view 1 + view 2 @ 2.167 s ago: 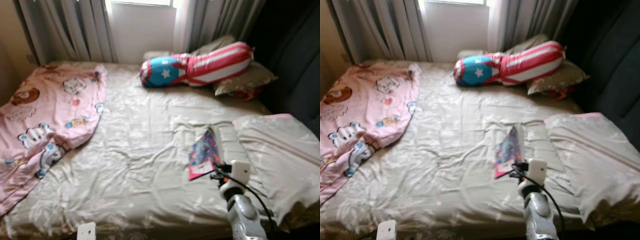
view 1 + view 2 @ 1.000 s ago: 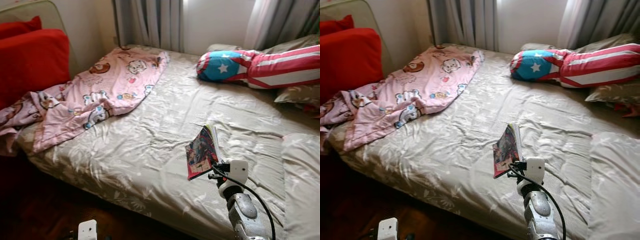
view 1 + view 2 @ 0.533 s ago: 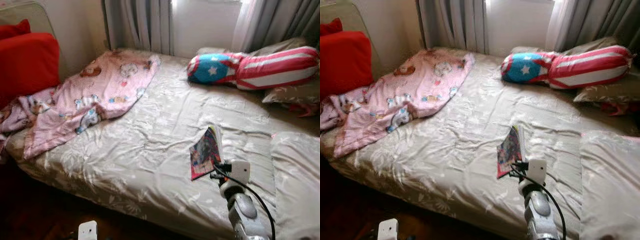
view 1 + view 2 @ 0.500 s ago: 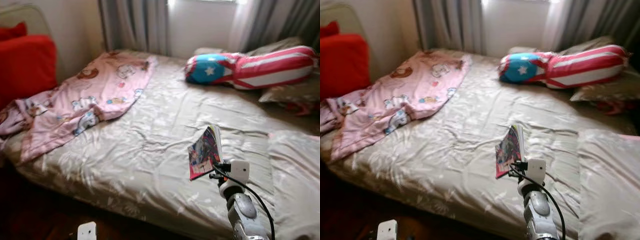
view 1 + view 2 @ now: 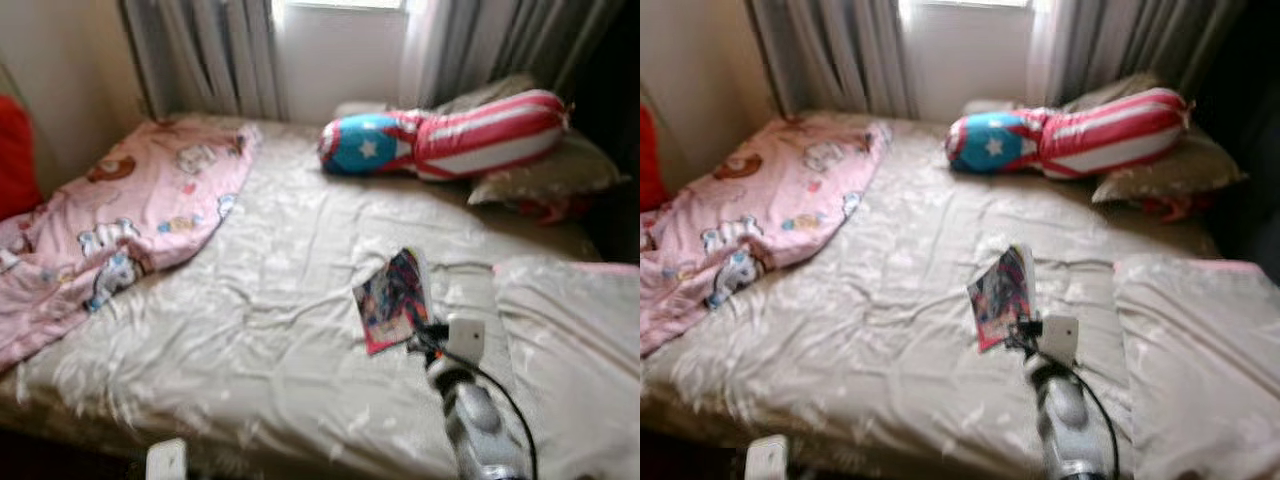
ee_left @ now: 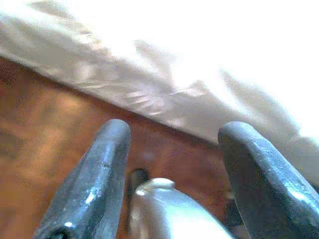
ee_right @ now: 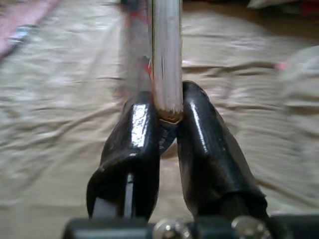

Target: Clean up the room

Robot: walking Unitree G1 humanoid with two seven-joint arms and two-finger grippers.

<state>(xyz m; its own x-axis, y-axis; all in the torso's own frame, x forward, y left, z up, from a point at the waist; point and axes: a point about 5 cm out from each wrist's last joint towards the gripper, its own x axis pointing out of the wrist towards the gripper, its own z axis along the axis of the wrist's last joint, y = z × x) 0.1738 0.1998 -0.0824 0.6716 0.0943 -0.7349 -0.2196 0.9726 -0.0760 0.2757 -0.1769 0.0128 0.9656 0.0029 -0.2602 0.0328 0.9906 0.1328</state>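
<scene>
Book still in right pincer

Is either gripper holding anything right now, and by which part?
The right gripper is shut on the colourful book, pinching its near edge between both fingers, above the bed. The left gripper is open and holds nothing.

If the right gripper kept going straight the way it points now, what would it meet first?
Shut on the thin colourful book, the right gripper points out over the rumpled beige bedsheet. Nothing stands directly ahead; probably the sheet comes first, though depth is unclear.
</scene>
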